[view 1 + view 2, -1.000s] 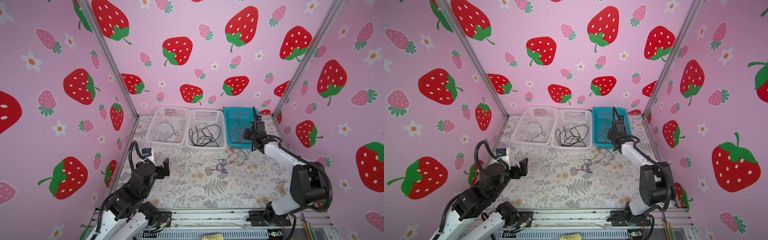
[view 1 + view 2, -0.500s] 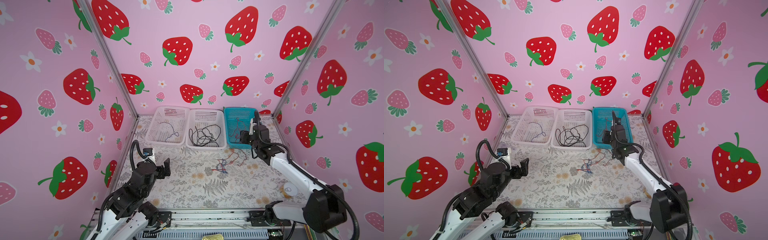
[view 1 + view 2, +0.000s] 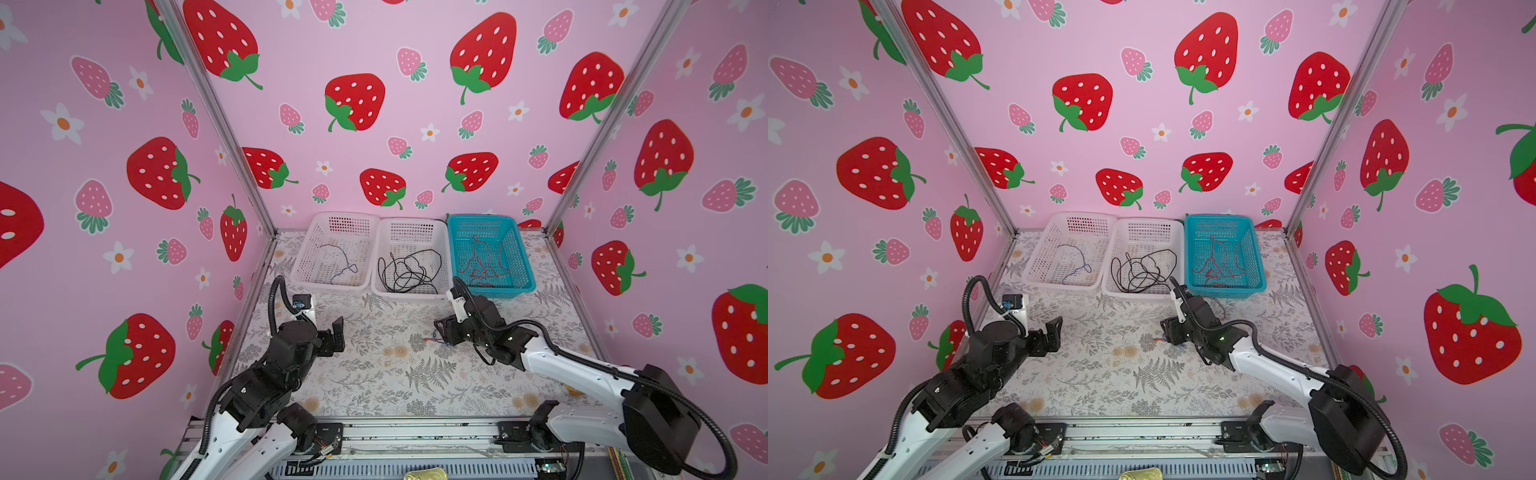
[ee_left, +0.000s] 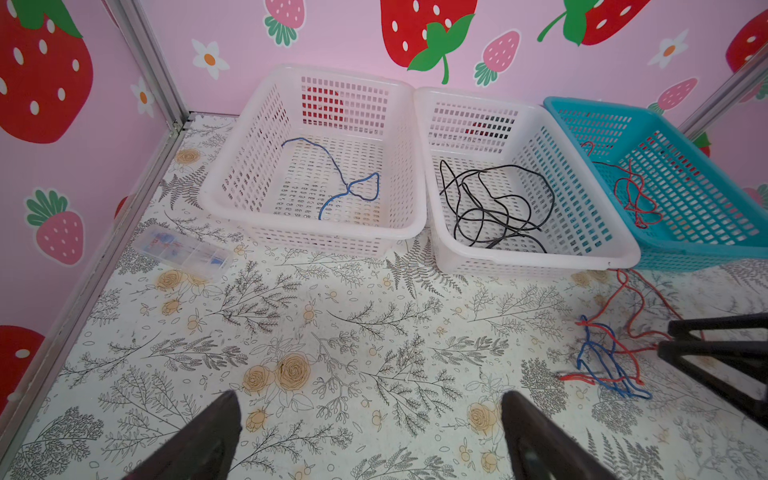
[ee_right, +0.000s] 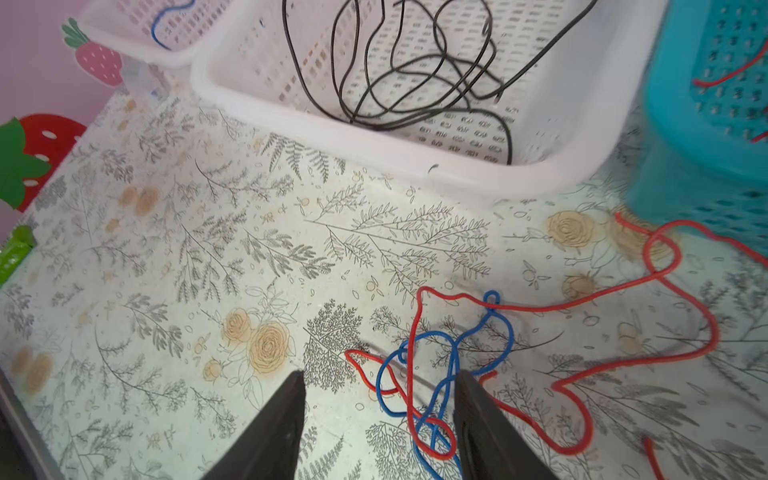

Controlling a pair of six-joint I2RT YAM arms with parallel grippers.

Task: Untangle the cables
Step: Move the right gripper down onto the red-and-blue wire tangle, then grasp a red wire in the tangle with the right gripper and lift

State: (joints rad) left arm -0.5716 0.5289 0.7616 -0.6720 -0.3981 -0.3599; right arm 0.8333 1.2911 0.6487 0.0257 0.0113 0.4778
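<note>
A loose tangle of red and blue cables (image 5: 436, 365) lies on the floral table in front of the baskets; it also shows in the left wrist view as the tangle (image 4: 602, 357). My right gripper (image 5: 380, 376) stands open just above it, its fingers on either side of the knotted part. In both top views the right gripper (image 3: 442, 328) (image 3: 1169, 330) covers most of the tangle, with only a red end (image 3: 428, 340) showing. My left gripper (image 4: 370, 397) (image 3: 336, 328) is wide open over bare table at the left, holding nothing.
Three baskets stand along the back wall. The left white basket (image 3: 345, 215) holds a blue cable (image 4: 345, 183). The middle white basket (image 3: 411, 220) holds black cables (image 3: 409, 268). The teal basket (image 3: 482, 217) holds red cables (image 3: 484, 259). A small clear box (image 4: 183, 249) lies near the left wall.
My right gripper has opened and come from the teal basket forward and down over the tangle on the table. The left arm has barely moved.
</note>
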